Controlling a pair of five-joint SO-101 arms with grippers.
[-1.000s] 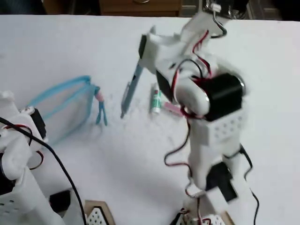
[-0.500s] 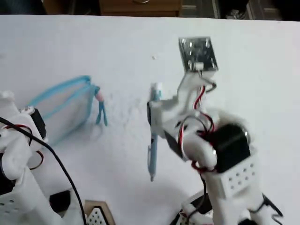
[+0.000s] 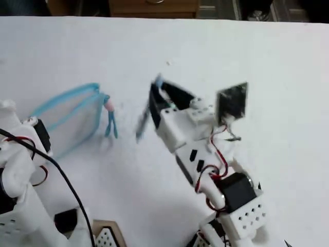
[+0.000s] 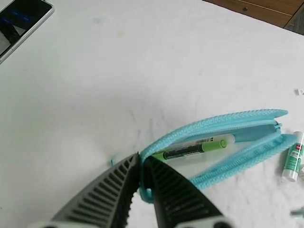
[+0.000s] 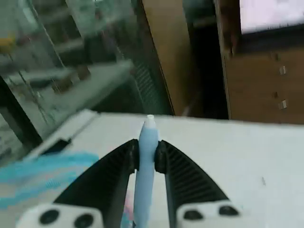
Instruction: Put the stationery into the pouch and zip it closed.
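The light blue mesh pouch (image 3: pixel 69 117) lies open at the left of the table, with a pink and blue zipper pull (image 3: pixel 109 116) at its end. Inside the pouch (image 4: pixel 223 142) lies a green marker (image 4: pixel 194 147). My left gripper (image 4: pixel 141 164) is shut on the pouch's rim at one end. My right gripper (image 3: pixel 156 95) is in the air right of the pouch, shut on a light blue pen (image 3: pixel 144 118) that slants downward. In the right wrist view the pen (image 5: pixel 145 175) stands between the closed fingers of the gripper (image 5: pixel 147 145), with the pouch (image 5: pixel 38 175) at the lower left.
A green-and-white glue stick (image 4: pixel 292 156) lies on the table just past the pouch's open end. A dark flat device (image 4: pixel 19 19) sits at the table's far side. The left arm's body (image 3: pixel 20 175) fills the front left corner.
The right arm swung with the pen, first toward the table's front, then back up and left toward the pouch. The left arm and pouch have stayed put.
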